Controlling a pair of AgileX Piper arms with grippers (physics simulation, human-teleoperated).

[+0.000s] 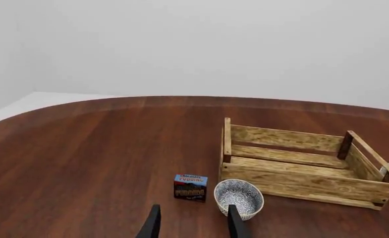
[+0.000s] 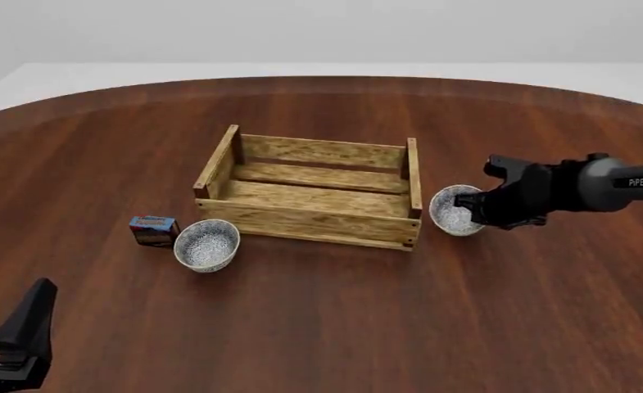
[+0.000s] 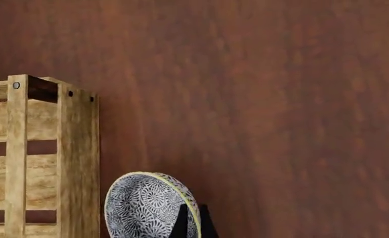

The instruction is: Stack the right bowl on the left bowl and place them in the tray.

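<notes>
The tray [image 2: 299,219] is a light wooden slatted crate in the middle of the table. The left bowl [image 2: 206,244], off-white and speckled, stands upright by the crate's near left corner; it also shows in the left wrist view [image 1: 239,195]. The right bowl [image 2: 452,210] is beside the crate's near right corner. My right gripper [image 2: 472,214] is shut on its rim; in the right wrist view the fingers [image 3: 181,224] pinch the bowl [image 3: 144,207] at its edge. My left gripper [image 1: 194,225] is open and empty, well short of the left bowl, at the near left of the table [image 2: 24,327].
A small blue-and-red box [image 2: 153,229] stands just left of the left bowl; it also shows in the left wrist view [image 1: 190,186]. The crate [image 1: 300,168] holds nothing. The brown round table [image 2: 332,327] stretches around it. The right arm [image 2: 583,184] reaches in from the right.
</notes>
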